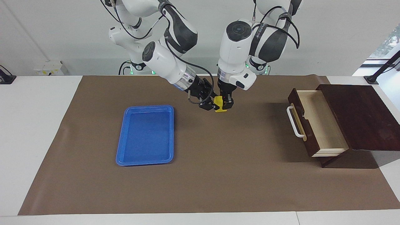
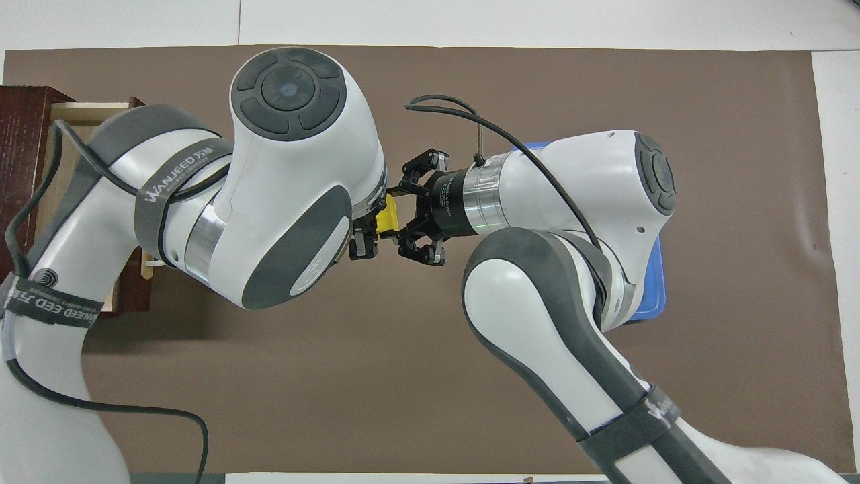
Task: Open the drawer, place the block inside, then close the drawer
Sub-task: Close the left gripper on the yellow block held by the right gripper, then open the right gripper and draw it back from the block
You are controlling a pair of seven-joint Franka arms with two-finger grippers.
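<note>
over mat: block (image 1: 220, 104) tilted, both tools gripping

A flat blue tray (image 1: 145, 135) lies on the brown mat (image 1: 218, 181) covering the white table (image 1: 34, 125).

"WANJEED" — left arm band (image 2: 176, 181).

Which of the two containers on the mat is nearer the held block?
The blue tray; the block, clamped between both grippers, hangs closer to it than to the open drawer.
</note>
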